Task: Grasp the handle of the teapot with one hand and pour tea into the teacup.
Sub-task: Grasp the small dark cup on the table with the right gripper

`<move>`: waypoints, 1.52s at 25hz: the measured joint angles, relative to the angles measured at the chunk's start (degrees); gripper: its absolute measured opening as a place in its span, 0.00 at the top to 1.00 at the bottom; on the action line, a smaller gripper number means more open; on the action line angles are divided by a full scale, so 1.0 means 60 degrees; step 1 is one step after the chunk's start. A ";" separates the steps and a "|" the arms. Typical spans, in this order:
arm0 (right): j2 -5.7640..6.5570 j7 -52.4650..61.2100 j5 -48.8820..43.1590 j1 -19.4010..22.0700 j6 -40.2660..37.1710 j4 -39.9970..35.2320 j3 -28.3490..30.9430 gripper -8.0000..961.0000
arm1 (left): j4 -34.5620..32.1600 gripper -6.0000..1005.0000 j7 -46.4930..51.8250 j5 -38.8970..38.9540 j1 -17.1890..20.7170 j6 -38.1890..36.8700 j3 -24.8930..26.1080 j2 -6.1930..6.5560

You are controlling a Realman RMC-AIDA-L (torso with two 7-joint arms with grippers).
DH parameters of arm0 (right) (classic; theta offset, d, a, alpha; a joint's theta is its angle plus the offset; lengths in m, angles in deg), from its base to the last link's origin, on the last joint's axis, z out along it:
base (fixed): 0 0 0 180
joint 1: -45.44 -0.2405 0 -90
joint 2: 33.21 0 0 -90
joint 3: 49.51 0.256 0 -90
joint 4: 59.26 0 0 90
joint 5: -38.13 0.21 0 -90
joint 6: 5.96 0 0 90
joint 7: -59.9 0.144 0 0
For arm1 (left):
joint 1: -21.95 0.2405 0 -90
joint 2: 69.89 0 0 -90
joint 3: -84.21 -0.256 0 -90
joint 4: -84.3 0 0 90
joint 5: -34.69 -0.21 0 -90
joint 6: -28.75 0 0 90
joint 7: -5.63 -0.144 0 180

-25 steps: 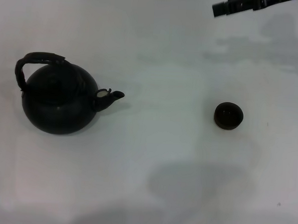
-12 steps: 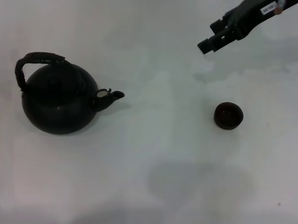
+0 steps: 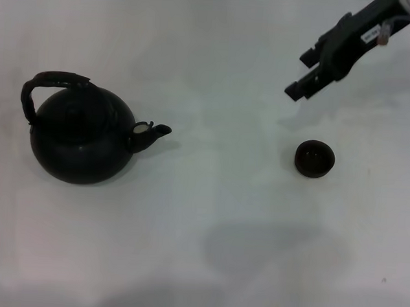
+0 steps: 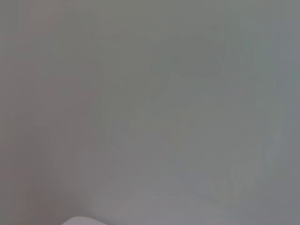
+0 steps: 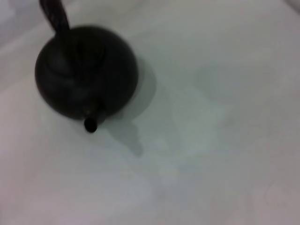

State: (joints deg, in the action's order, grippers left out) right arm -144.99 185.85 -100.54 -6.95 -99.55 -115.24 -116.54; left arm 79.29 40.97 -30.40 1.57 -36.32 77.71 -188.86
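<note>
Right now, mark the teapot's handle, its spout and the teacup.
handle [image 3: 54,81], head view, on the top of the arch.
spout [image 3: 158,131], head view, near its open tip.
teacup [image 3: 314,158], head view, on the middle of the bowl.

Head camera sits high, faces forward and down over the white table [image 3: 208,215]; wide framing, teapot [image 3: 82,137] at 9 o'clock, teacup [image 3: 315,159] at 3 o'clock, right gripper [image 3: 301,86] entering from 1 o'clock. Right wrist camera looks down at the table from nearer; the teapot [image 5: 86,70] sits at 10 o'clock, spout toward the lens; both views share it. Left wrist camera faces a plain grey surface; nothing shared.
</note>
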 joint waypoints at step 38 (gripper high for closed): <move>-0.0676 0.0925 -0.1944 -0.0042 -0.0739 -0.0924 -0.2655 0.17 | 0.0209 0.24 0.0011 0.0512 -0.0129 0.0004 -0.0001 0.0031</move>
State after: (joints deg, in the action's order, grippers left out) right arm -149.05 191.40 -112.20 -7.20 -103.98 -120.78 -132.48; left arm 80.55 41.03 -27.33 0.80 -36.30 77.70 -188.67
